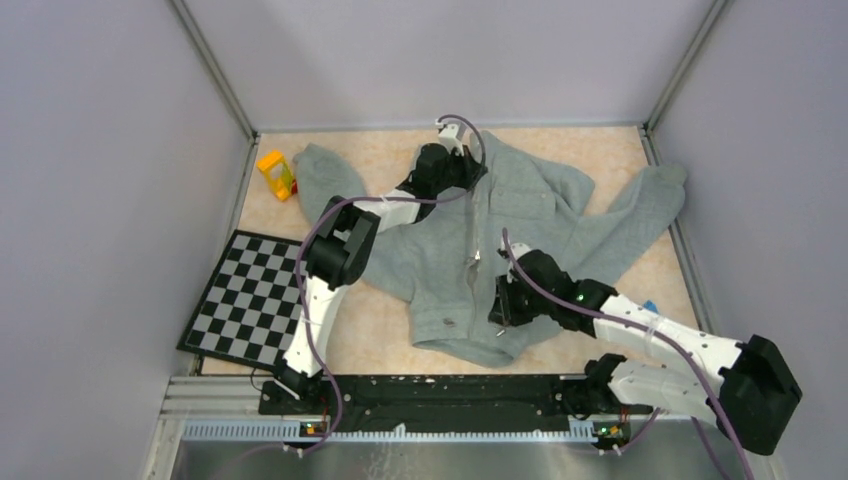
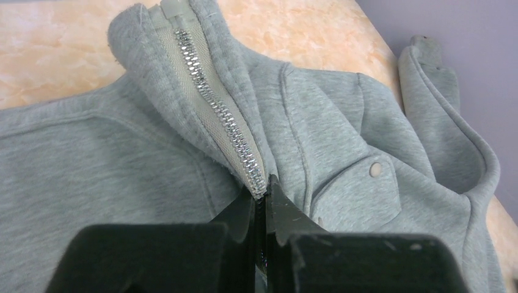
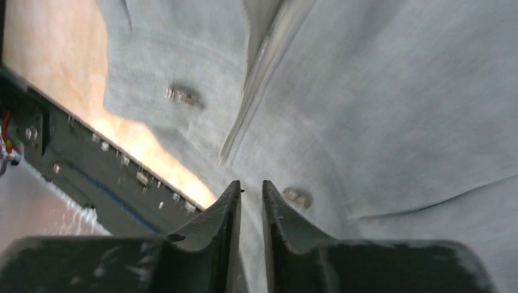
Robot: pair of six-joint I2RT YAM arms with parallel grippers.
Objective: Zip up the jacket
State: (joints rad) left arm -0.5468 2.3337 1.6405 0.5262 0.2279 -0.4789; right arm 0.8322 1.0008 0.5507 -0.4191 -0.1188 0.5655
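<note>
Found the jacket (image 1: 520,215) spread front-up across the middle of the table (image 1: 380,325), with the collar toward the far edge and the hem toward the near edge. Noted one sleeve thrown out toward the right edge and the other toward the far left corner. Traced the zipper (image 1: 472,240) down the centre front. Could not tell from above how far up it is closed.

Located the left gripper (image 2: 266,192) at the collar, near the far edge. Confirmed in its wrist view both fingers pressed tight together on the zipper tape, right at the lower end of an exposed run of metal teeth. Noted the collar fabric lifted there, and a snap button (image 2: 375,170) on the pocket flap just beside the grip.

Located the right gripper (image 1: 500,312) low over the front panel by the hem, on the near side of the jacket. Saw in its blurred wrist view the fingers parted by a narrow slit with nothing between them. Could not tell about contact with the cloth below.

Recorded also a checkerboard (image 1: 250,295) at the left edge and a yellow toy (image 1: 275,172) in the far left corner.
</note>
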